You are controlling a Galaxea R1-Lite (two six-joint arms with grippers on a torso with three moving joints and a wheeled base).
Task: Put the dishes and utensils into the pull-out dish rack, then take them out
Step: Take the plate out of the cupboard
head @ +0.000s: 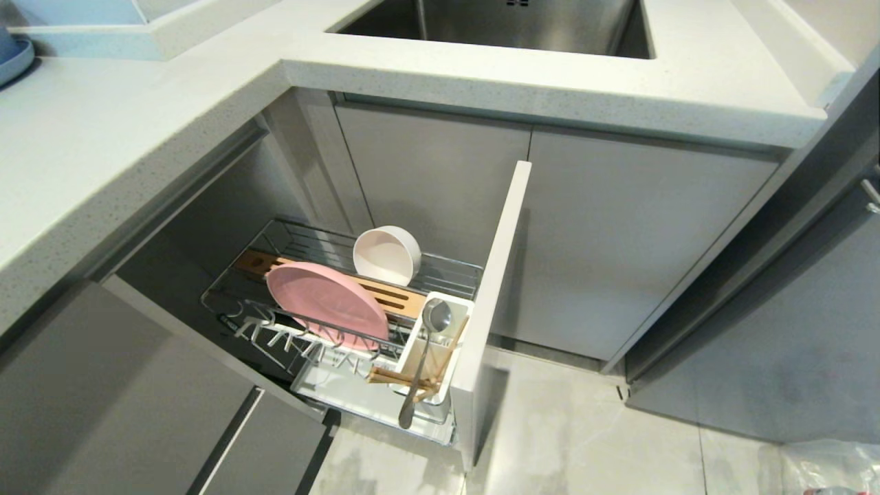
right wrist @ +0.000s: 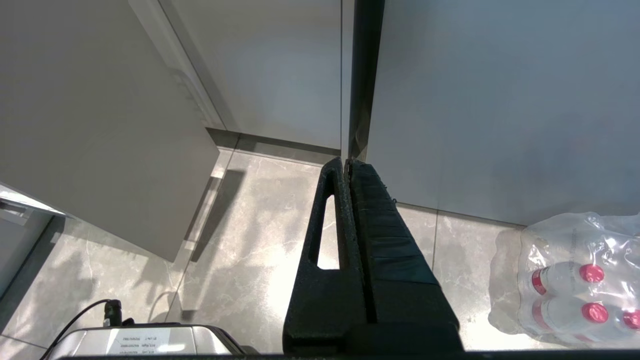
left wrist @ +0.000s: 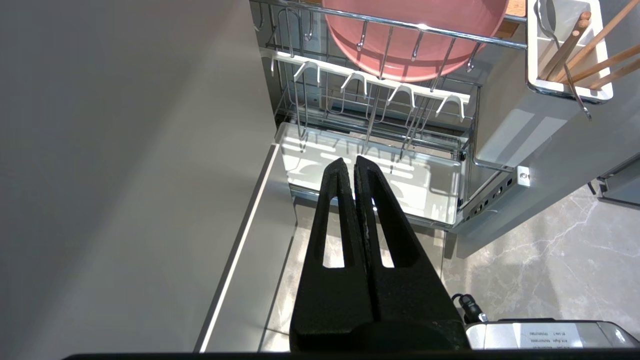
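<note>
The pull-out dish rack [head: 454, 271] stands drawn out from under the counter, its pale grey cabinet front [head: 491, 302] on the right. A cream-white bowl [head: 386, 256] leans on its side at the back of the wire basket. A pink plate [head: 323, 302] stands in front of it against the orange-wood strip [head: 395, 297]. The metal spoon [head: 423, 357] and wooden chopsticks [head: 399, 378] sit in the white utensil cup [head: 450, 347]. Neither arm shows in the head view. My left gripper [left wrist: 348, 161] hangs shut and empty in front of the drip tray [left wrist: 430, 185]. My right gripper [right wrist: 346, 161] is shut and empty above the floor.
A steel sink [head: 509, 24] is set in the white counter [head: 124, 130] above. A blue plate [head: 14, 58] lies at the counter's far left. A grey cabinet door [head: 137, 412] stands closed on the left. A wrapped pack of bottles [right wrist: 575, 280] lies on the tiled floor at the right.
</note>
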